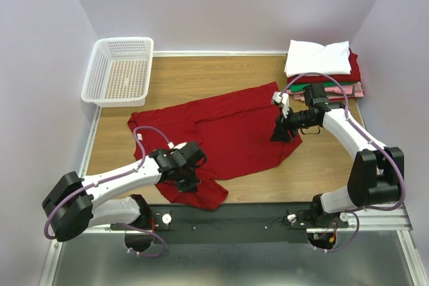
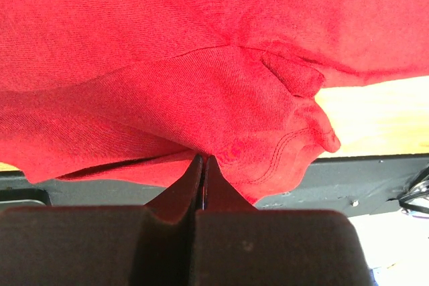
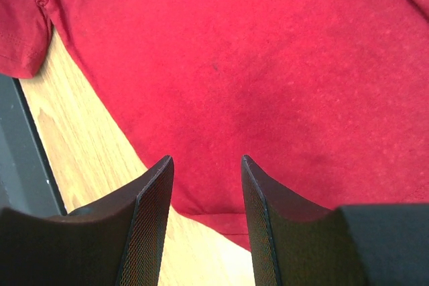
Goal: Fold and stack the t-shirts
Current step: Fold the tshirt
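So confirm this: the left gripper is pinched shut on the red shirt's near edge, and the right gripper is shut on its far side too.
Wrong about the right gripper: the right wrist view shows its jaws apart over the red shirt, holding nothing. The left gripper is pinched shut on the cloth's near edge, as the left wrist view shows.
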Controlling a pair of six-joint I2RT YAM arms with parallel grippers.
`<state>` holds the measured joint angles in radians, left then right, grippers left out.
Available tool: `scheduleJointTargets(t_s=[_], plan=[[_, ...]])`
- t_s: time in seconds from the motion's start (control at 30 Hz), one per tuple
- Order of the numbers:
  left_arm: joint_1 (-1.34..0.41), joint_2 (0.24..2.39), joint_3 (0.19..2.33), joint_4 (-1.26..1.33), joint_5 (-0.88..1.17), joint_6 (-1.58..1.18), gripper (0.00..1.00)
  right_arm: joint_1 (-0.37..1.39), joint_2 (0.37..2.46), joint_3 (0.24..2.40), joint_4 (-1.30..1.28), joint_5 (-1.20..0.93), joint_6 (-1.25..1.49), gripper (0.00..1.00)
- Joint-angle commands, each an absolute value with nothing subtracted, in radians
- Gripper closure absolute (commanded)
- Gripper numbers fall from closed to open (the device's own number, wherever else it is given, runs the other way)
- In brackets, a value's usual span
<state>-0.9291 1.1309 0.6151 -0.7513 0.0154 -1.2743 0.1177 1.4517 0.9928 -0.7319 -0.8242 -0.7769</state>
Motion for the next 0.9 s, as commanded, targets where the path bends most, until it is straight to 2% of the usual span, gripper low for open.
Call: scheduleJointTargets(t_s=[0.0, 0.27, 0.4, 0.63, 0.73, 0.87], plan=[[-0.927, 1.117, 0.655, -0.759, 0.028, -1.244, 1.00, 0.114, 1.408, 0.989, -0.735, -0.813, -0.837, 0.47], [-0.925, 1.132, 0.686, -0.742, 0.017, -1.226, 1.00, 0.112, 1.364, 0.983, -0.742, -0.758, -1.004, 0.47], [-0.923, 1.147, 0.707, -0.742, 0.011, -1.212, 1.00, 0.092, 1.368, 0.983, -0.799, -0.736, -1.176, 0.40], [-0.922, 1.126, 0.703, -0.750, 0.009, -1.203, 1.00, -0.037, 1.537, 1.084, -1.093, -0.693, -1.660, 0.37], [-0.922, 1.115, 0.681, -0.738, 0.023, -1.203, 1.00, -0.075, 1.609, 1.098, -1.181, -0.652, -1.793, 0.37], [-0.920, 1.118, 0.663, -0.721, 0.035, -1.195, 1.00, -0.075, 1.675, 1.115, -1.164, -0.635, -1.804, 0.38]])
